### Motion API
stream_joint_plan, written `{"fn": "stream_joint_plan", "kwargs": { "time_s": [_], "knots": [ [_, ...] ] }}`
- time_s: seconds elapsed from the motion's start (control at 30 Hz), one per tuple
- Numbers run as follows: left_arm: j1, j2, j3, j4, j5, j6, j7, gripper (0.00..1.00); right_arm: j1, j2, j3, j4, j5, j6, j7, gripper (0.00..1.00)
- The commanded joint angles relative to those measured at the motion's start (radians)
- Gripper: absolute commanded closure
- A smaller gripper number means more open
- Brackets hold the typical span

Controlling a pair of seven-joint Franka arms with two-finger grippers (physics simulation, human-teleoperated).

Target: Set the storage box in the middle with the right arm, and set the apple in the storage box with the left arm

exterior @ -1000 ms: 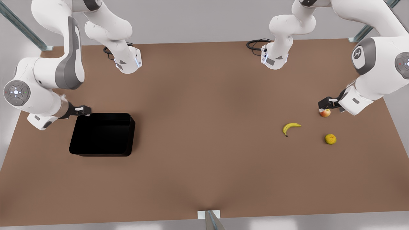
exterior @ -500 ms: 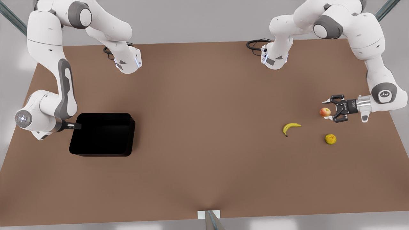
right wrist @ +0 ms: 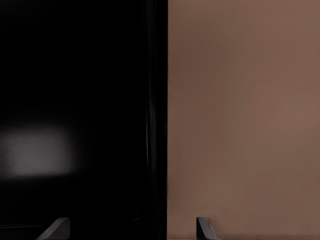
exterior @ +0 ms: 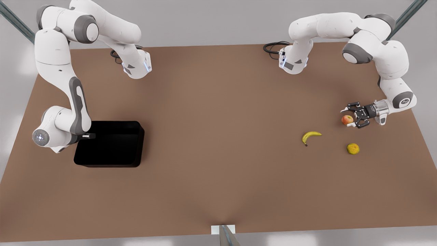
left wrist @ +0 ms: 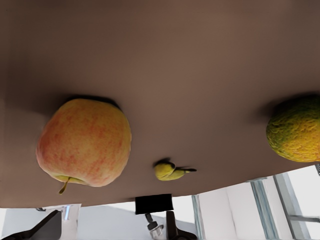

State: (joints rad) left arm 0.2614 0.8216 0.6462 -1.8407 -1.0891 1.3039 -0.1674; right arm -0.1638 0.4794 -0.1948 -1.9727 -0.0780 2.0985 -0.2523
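Note:
The black storage box sits on the table at the front view's left. My right gripper is at its left wall, open, with one finger inside the box and the other outside over the table. The apple rests on the table at the front view's right. My left gripper, the splayed claw, is open with a fingertip on each side of the apple. In the left wrist view the apple is close ahead and still on the table.
A banana and a dimpled yellow-orange fruit lie near the apple, toward the table's front. Both also appear in the left wrist view: banana, fruit. The brown table stretches wide between box and fruits.
The right gripper came down from the box's far left corner along its left wall, then slid slightly inward over it. The left gripper turned level and closed in around the apple.

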Motion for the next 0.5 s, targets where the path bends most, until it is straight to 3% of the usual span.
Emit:
{"fn": "stream_joint_plan", "kwargs": {
  "time_s": [0.0,0.13,0.37,0.47],
  "knots": [
    [0.001,0.002,0.003,0.005,0.009,0.0,-0.018,0.0,-0.008,0.001,0.0,0.0,0.0,-0.002,-0.001,0.36],
    [0.039,0.048,0.003,0.049,-0.048,-0.018,-0.053,0.0,-0.013,0.011,0.0,0.002,0.0,-0.002,-0.013,0.44],
    [0.042,0.074,-0.008,0.061,-0.066,-0.038,-0.024,0.0,-0.014,0.019,0.0,0.015,-0.005,-0.04,-0.048,0.76],
    [0.042,0.106,-0.008,0.066,-0.069,0.006,-0.009,0.0,-0.016,0.024,0.0,0.021,-0.005,-0.04,-0.059,0.79]
  ]
}}
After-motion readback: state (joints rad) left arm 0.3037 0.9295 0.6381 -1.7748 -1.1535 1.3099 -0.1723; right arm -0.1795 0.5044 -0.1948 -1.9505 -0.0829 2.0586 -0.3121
